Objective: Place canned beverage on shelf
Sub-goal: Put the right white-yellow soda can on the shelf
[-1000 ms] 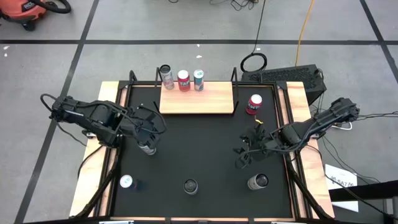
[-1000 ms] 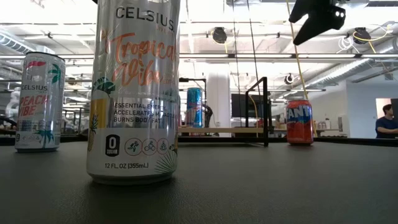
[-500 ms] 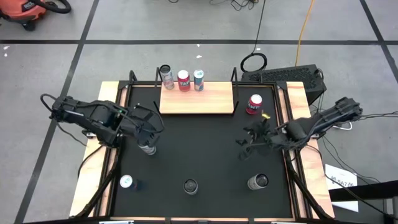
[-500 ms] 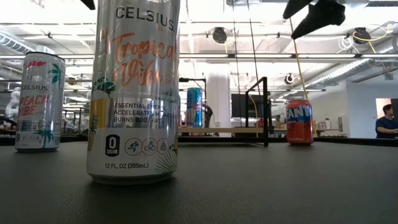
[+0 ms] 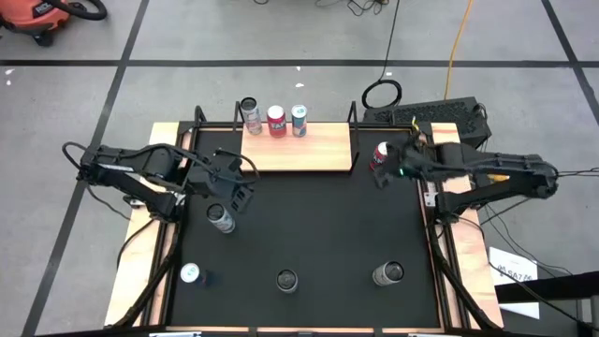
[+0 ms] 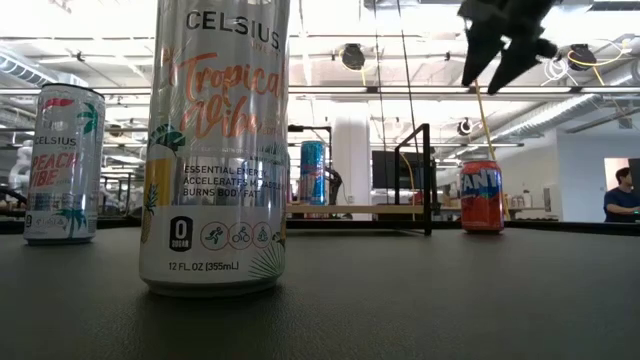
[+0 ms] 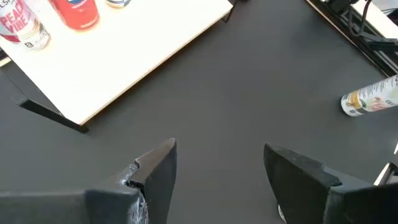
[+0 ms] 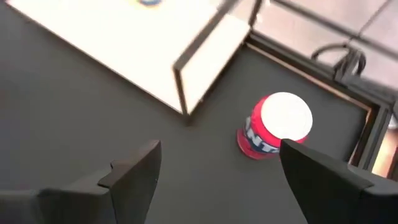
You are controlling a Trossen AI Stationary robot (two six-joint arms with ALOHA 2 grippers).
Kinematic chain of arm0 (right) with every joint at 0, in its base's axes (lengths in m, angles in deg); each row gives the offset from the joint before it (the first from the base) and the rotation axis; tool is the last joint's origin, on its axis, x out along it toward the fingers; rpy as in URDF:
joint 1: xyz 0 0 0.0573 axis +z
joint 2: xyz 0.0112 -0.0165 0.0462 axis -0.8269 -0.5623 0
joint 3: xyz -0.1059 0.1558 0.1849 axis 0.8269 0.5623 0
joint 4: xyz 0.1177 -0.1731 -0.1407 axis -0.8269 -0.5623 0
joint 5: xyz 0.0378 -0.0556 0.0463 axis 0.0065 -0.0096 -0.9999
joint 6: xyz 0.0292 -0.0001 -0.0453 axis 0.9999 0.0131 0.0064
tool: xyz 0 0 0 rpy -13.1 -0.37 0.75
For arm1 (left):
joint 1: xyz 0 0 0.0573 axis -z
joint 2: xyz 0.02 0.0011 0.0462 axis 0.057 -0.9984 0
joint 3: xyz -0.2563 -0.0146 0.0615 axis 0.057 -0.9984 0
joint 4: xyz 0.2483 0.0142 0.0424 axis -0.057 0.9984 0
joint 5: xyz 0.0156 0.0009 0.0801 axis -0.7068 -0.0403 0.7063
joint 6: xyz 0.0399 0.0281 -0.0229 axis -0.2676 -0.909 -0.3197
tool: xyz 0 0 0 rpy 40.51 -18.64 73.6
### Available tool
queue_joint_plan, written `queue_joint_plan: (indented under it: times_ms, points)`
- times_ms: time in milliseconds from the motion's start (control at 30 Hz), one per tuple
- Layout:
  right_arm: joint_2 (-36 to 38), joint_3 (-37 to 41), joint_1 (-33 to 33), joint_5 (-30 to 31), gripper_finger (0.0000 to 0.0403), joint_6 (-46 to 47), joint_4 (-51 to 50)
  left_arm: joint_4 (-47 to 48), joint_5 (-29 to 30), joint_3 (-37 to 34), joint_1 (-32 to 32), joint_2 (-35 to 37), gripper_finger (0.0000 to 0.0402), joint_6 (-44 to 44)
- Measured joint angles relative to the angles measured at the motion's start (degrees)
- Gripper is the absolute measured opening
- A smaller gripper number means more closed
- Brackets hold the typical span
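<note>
Moved up to the red can (image 5: 382, 155) at upper right, the right fingers (image 5: 386, 174) gape empty; three cans stand on the shelf (image 5: 298, 150).

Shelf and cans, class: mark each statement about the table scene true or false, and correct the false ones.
1. Three cans stand on the shelf. True.
2. The right claw grips the red Fanta can. False: it hangs open above the can, which stands on the mat.
3. The red Fanta can stands on the black mat, beside the shelf's right end. True.
4. The left claw holds a can. False: it is open and empty.
5. All the cans on the shelf are red. False: only the middle can is.
</note>
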State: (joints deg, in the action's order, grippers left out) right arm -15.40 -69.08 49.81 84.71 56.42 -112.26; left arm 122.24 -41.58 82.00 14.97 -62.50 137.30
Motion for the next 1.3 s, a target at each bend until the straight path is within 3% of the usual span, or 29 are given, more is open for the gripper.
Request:
queue_joint_plan:
  times_ms: [133, 600, 733, 867, 1067, 1300]
  points:
    - [-0.9, 0.0, -6.5, -6.0, 0.0313, -4.2, 1.0, -0.1, 0.0, 0.0, 0.0, -0.4, 0.0238, -0.1]
    - [-7.9, 0.0, -23.1, -15.9, 0.0314, -16.6, 2.4, 1.3, 1.0, 0.0, -4.0, -0.9, 0.0238, -8.5]
    - [-9.7, 0.0, -25.1, -18.4, 0.0314, -17.1, 2.4, 3.6, 0.8, 0.0, -6.1, -0.8, 0.0238, -11.2]
    - [-8.1, 0.0, -23.2, -23.5, 0.0314, -15.6, 2.4, 2.3, -3.7, 0.0, -7.3, -0.8, 0.0238, -18.2]
    - [-2.3, 0.0, -14.8, -30.7, 0.0314, -13.0, 6.1, -8.7, -8.0, 0.0, -7.3, -1.4, 0.0238, -26.6]
    - [0.4, 0.0, -1.5, -28.5, 0.0313, -6.6, 11.3, -9.1, -8.0, 0.0, -5.1, -3.0, 0.0238, -19.8]
